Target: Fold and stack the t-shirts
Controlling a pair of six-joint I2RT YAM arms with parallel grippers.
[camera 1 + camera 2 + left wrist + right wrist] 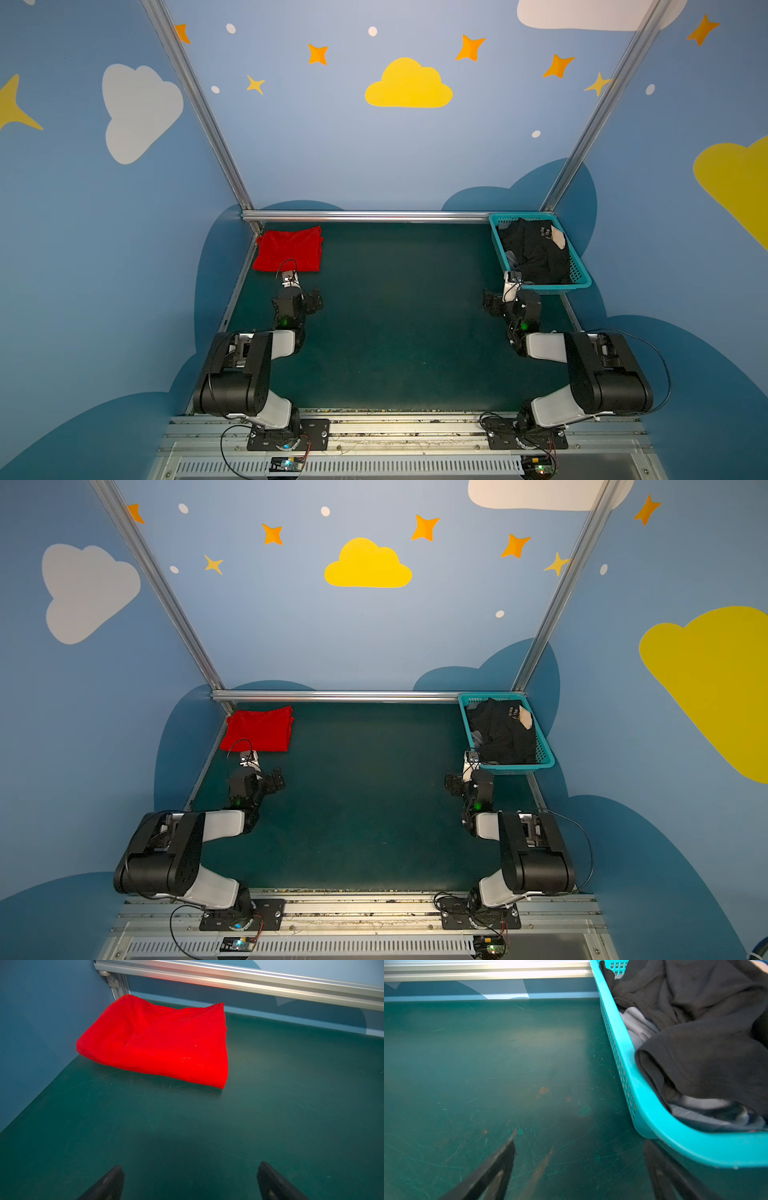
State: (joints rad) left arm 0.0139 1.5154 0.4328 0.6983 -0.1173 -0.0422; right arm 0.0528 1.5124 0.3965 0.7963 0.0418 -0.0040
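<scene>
Your red t-shirt (pixel 158 1043) lies folded on the green bench (pixel 280 1109). It is ahead of the left gripper (pixel 190 1166) and a little to its left, well clear of the fingers. It sits in the far corner, where the blue side wall (pixel 41 1032) meets the aluminium rail (pixel 249 982). The left gripper is spread wide with nothing in it.

The black t-shirts (pixel 706 1032) lie crumpled in the teal basket (pixel 654 1122), ahead of the right gripper (pixel 579 1145) and to its right, with grey cloth (pixel 637 1024) showing under them. The right gripper is also released and empty. One finger is just beside the basket's near corner, and you cannot tell whether it touches.

Between the two grippers you have scratched, stained bench in both top views. The rail closes the far edge, and the walls close both sides.
</scene>
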